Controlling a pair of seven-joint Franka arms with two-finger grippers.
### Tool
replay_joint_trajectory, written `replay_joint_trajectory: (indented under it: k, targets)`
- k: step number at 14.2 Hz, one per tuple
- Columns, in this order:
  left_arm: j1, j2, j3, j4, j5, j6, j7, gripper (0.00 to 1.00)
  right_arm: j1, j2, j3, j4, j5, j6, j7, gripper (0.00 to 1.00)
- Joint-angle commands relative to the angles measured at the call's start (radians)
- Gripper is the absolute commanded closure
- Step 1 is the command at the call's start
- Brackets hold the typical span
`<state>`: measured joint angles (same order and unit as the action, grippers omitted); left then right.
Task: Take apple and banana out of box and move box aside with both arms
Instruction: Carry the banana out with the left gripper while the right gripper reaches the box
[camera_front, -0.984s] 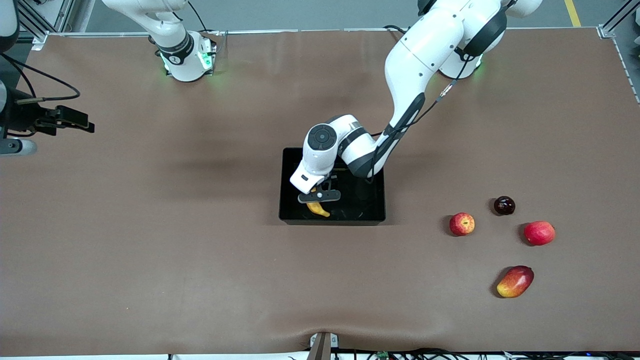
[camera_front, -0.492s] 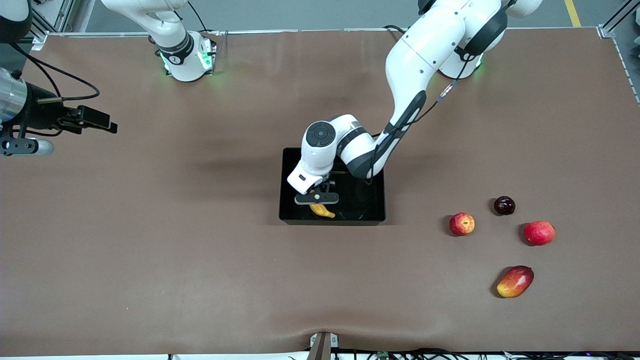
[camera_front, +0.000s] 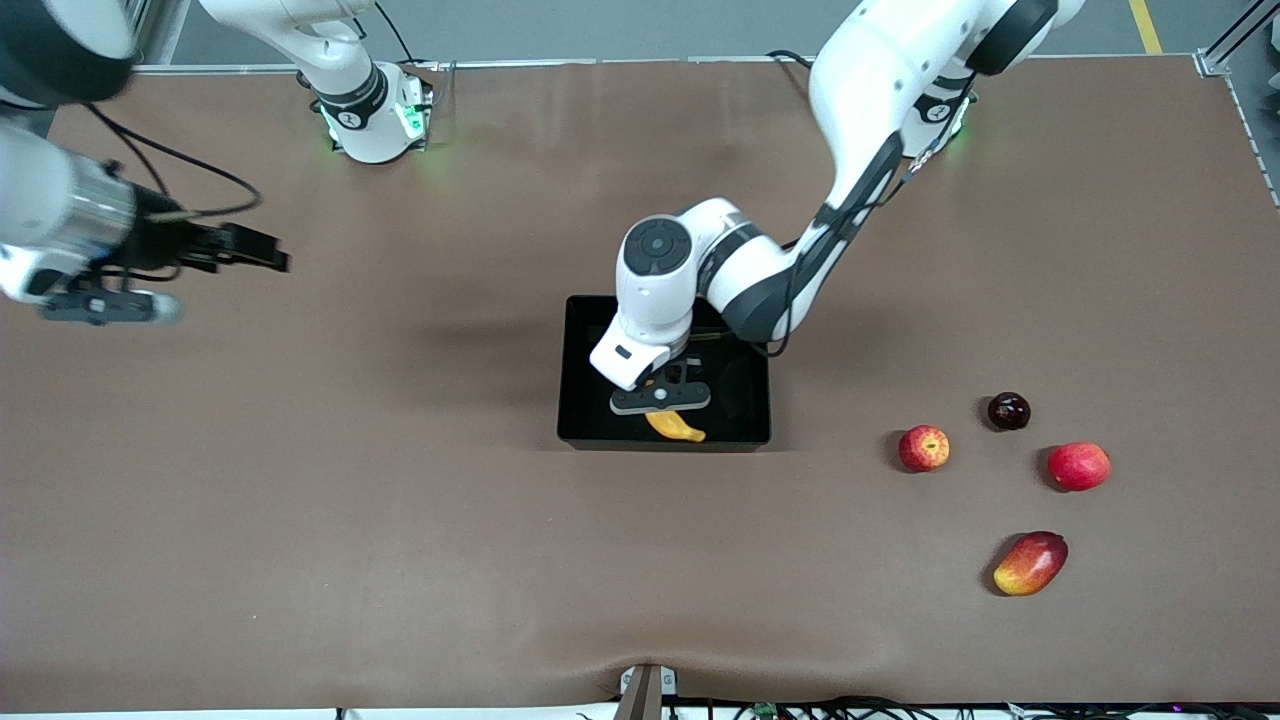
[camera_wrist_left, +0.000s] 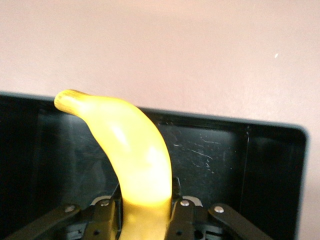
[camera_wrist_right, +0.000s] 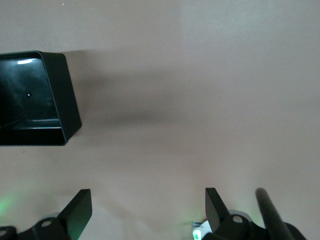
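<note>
The black tray (camera_front: 566, 380) sits mid-table. My left gripper (camera_front: 661, 399) is over the part of it nearer the front camera, shut on the yellow banana (camera_front: 677, 427). In the left wrist view the banana (camera_wrist_left: 131, 150) runs out from between the fingers (camera_wrist_left: 182, 210) toward the tray wall (camera_wrist_left: 210, 155). The small red apple with yellow streaks (camera_front: 923, 447) lies on the table toward the left arm's end. My right gripper (camera_front: 262, 257) is open and empty over bare table toward the right arm's end. Its wrist view shows its spread fingers (camera_wrist_right: 81, 210) and a tray corner (camera_wrist_right: 65, 95).
A dark plum (camera_front: 1008, 411), a plain red apple (camera_front: 1078, 466) and a red-yellow mango (camera_front: 1030, 563) lie near the streaked apple. The brown table (camera_front: 400, 520) stretches wide around the tray.
My left gripper has lifted the banana off the tray floor, shifting a little toward the left arm's end. My right gripper has moved in from the table's end toward the tray.
</note>
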<state>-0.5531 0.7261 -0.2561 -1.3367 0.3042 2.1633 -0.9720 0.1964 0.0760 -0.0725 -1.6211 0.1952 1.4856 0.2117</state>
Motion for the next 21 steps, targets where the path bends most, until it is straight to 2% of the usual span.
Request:
replay_joint_trajectory:
  k: [1, 3, 7, 9, 16, 21]
  targets:
    - [0.070, -0.108, -0.006, -0.030, -0.068, -0.088, 0.140, 1.00, 0.096, 0.060, -0.006, 0.001, 0.012, 0.077, 0.118, 0.00]
    - [0.143, -0.149, -0.003, -0.035, -0.138, -0.138, 0.308, 1.00, 0.155, 0.108, -0.006, 0.000, 0.013, 0.148, 0.136, 0.00]
    - [0.264, -0.162, -0.002, -0.033, -0.137, -0.226, 0.599, 1.00, 0.263, 0.209, -0.006, 0.000, 0.030, 0.298, 0.191, 0.00]
    - [0.317, -0.160, -0.002, -0.035, -0.135, -0.227, 0.717, 1.00, 0.325, 0.270, -0.007, 0.000, 0.030, 0.381, 0.294, 0.00]
    - [0.530, -0.123, 0.000, -0.056, -0.131, -0.227, 1.235, 1.00, 0.478, 0.462, -0.009, 0.000, 0.015, 0.596, 0.397, 0.00]
    - [0.605, -0.054, 0.009, -0.052, -0.134, -0.160, 1.418, 1.00, 0.518, 0.565, -0.013, -0.005, 0.000, 0.728, 0.423, 0.00]
